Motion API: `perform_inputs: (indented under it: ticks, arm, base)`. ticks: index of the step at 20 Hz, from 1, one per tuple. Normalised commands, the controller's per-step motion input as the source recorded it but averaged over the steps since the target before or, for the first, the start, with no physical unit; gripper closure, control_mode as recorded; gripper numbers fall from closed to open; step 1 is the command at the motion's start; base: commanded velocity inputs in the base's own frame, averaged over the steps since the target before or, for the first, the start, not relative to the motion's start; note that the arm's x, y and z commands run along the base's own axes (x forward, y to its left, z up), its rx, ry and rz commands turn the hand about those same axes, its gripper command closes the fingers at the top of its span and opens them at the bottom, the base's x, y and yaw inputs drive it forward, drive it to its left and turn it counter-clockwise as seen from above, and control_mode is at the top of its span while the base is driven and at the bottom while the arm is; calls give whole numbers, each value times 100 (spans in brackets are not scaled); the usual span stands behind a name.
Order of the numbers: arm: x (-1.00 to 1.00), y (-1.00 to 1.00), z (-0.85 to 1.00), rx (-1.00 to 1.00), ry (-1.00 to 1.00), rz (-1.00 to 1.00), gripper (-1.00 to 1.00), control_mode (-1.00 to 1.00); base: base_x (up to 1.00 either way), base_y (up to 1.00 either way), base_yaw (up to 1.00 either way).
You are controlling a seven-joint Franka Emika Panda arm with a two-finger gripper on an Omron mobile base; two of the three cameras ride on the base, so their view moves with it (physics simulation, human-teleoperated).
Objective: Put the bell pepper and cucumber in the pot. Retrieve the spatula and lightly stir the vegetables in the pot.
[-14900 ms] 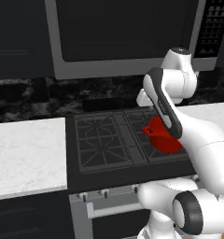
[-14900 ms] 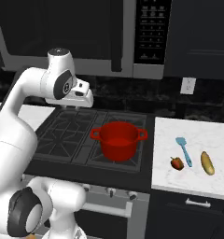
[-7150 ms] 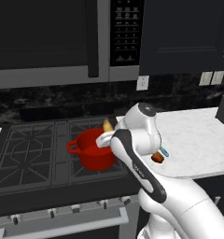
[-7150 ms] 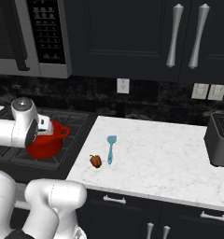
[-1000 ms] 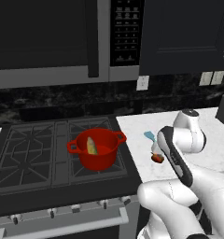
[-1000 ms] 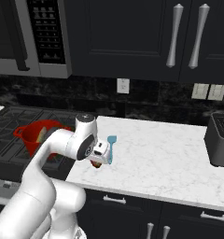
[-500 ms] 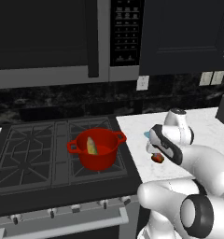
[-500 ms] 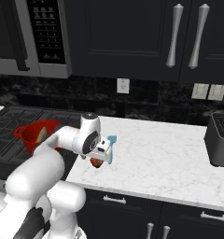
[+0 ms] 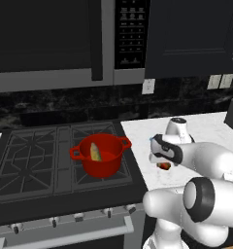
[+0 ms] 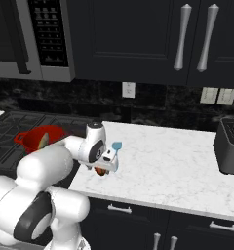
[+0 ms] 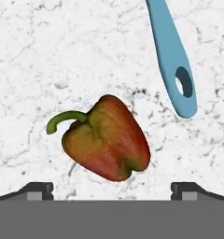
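Below the hand [image 11: 112, 189], white veined counter [image 11: 44, 51], bare on every side of the two things lying there. Seen from the right base view, stands close to the counter's front edge and to the corner that meets the stove [image 9: 31, 170]; away from the hand toward the toaster [image 10: 231, 146], a wide stretch of free marble. Well apart from the hand, over on the stove, the red pot [image 9: 101, 164], upright, with a pale-yellow vegetable [image 9: 95, 151] leaning inside against its wall.

Right under the hand, between the lines of the two fingertips [image 11: 37, 189], the pepper [image 11: 107, 140]: glossy, red shading to green and orange, lobed, lying on its side, curved green stem pointing off toward one fingertip's side. Just beside it, ahead of the hand and toward the other fingertip, the light-blue spatula [image 11: 172, 60]: flat handle end with a hanging hole nearest the pepper, close to it but not touching, the rest running away out of the hand view.

Hand released, jaws spread as wide as they go, one tip to either side of the pepper. Grasping nothing; no contact to be seen with pepper, spatula or counter.
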Motion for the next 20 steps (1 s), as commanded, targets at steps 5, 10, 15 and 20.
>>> perform_inputs:
  ticks: [5,10,15,20]
  arm:
    - [32,1,-25,0,0,0,-100,-100]
    - [37,0,-22,0,0,0,-100,-100]
    - [6,3,-21,0,0,0,100,-100]
    - [-27,0,-5,0,0,0,100,-100]
  base:
    - [0,0,0]
    - [0,0,0]
    - [0,0,0]
    - [0,0,0]
